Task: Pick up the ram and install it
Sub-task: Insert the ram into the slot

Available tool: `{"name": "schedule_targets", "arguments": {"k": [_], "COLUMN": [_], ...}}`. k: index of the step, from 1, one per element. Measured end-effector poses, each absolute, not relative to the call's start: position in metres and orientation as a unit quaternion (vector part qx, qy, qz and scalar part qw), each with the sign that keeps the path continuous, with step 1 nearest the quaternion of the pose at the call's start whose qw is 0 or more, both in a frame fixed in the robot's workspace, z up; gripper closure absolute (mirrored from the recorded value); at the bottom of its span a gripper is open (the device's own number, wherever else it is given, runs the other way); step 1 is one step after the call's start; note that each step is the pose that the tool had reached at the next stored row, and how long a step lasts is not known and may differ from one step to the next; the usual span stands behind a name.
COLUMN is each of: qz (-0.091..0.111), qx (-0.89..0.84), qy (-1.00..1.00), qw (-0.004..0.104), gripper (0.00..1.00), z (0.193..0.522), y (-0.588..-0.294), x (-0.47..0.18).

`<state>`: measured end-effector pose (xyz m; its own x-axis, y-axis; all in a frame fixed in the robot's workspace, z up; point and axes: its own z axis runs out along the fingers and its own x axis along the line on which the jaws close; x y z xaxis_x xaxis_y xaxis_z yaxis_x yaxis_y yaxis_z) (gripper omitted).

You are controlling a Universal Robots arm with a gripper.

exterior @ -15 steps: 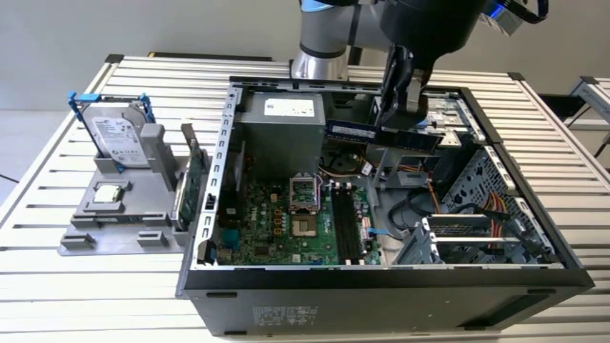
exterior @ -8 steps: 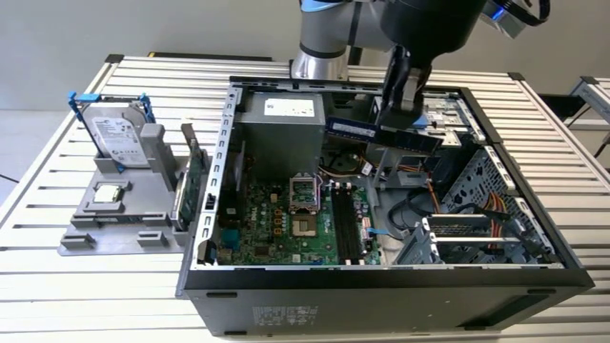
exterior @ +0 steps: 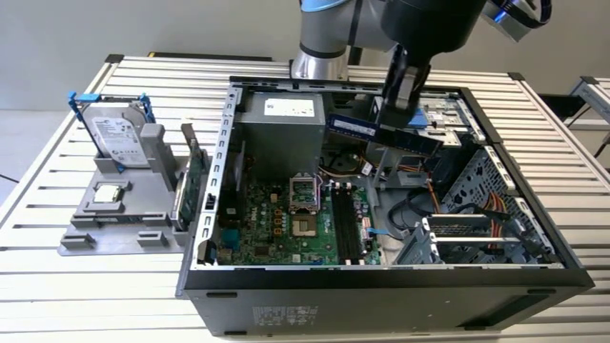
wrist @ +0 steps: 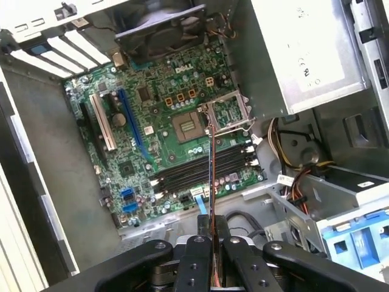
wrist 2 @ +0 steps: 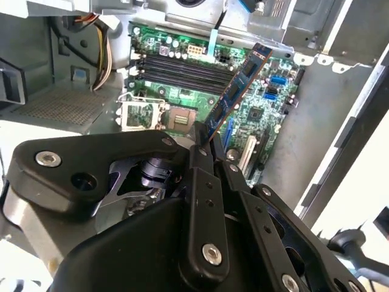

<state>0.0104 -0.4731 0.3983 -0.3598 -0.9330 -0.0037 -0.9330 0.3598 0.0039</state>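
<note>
Shows an open computer case lying on its side on a slatted metal table, with a robot arm reaching in from above. Holds the ram in the gripper, fingers pressed together on the stick and pinching its two flat faces. Hangs in the air inside the upper part of the case, near the grey power supply box, well above the green motherboard and touching nothing but the fingers. Slants away from the fingertips in the second wrist view; narrows to a thin edge-on line in the first wrist view, over the row of long dark memory slots beside the bare processor socket. Leaves the exact grip spot along the length hard to tell.

Probably handles as very light, thin and stiff, yet fragile: likely to crack or flex under a sideways twist, and smooth enough to slip in a loose pinch. Seems best taken by the flat faces near the upper long edge or by the short ends, clear of the contact edge and without crushing the small chips.
</note>
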Motion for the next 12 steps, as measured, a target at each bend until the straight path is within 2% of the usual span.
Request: {"name": "schedule_targets", "arguments": {"k": [12], "qz": [0.003], "qx": [-0.514], "qy": [0.858], "qw": [0.001], "gripper": [1.0], "z": [0.3981], "y": [-0.4715], "x": [0.0114]}}
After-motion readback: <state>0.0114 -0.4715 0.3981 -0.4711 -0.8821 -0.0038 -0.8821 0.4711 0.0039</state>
